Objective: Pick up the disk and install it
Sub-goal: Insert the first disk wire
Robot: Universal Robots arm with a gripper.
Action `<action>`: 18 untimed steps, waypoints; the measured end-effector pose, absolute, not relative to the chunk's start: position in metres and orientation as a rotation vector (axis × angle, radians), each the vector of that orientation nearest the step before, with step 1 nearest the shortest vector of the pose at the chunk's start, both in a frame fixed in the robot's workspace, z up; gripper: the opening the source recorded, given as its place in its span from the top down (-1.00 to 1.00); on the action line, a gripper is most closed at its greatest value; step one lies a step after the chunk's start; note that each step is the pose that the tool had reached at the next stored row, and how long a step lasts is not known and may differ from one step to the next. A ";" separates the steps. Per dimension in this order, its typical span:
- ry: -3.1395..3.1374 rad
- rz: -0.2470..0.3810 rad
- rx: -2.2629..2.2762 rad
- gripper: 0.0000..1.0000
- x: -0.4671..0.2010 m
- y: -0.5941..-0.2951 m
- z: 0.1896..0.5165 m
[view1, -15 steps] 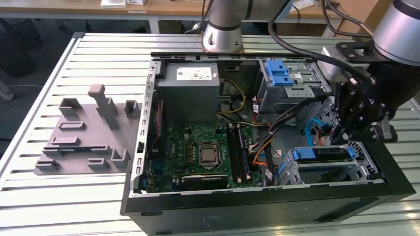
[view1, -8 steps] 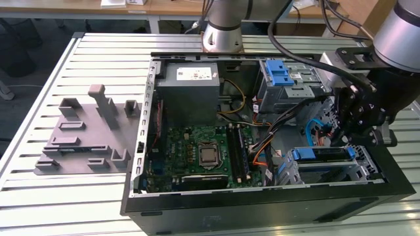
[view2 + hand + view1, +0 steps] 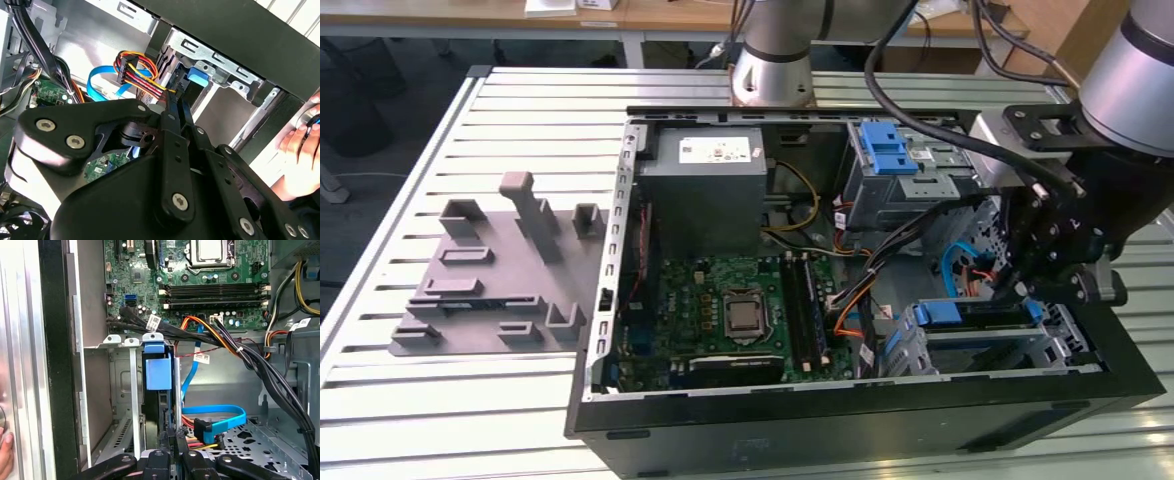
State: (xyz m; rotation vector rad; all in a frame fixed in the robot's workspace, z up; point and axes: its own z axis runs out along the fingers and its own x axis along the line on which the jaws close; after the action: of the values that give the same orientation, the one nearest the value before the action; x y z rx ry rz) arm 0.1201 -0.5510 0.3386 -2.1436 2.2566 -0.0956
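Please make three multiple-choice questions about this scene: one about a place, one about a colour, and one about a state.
1. Where is the tool?
A. Over the grey fixture plate
B. Inside the computer case, by the drive cage
C. Above the power supply

2. What colour is the flat data cable near the drive cage?
A. Blue
B. White
C. Green

3. In what state is the computer case?
A. Closed with its side panel
B. Standing upright
C. Open, motherboard exposed

Answers:
1 B: the tool reaches into the computer case at the exterior view's right, beside the drive cage.
2 A: the flat data cable is blue.
3 C: the motherboard lies in plain sight.
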 end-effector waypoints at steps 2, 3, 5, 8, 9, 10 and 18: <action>2.252 -0.092 -2.146 0.67 0.120 -0.551 0.338; 2.250 -0.090 -2.146 0.67 0.120 -0.551 0.338; 2.248 -0.086 -2.144 0.67 0.120 -0.552 0.337; 2.247 -0.084 -2.143 0.67 0.120 -0.553 0.337; 2.247 -0.084 -2.143 0.67 0.120 -0.553 0.336; 2.247 -0.083 -2.143 0.67 0.120 -0.554 0.336; 2.242 -0.074 -2.139 0.67 0.120 -0.556 0.334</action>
State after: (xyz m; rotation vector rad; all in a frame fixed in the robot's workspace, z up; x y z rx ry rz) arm 0.1198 -0.5556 0.3339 -2.1394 2.2422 -0.0739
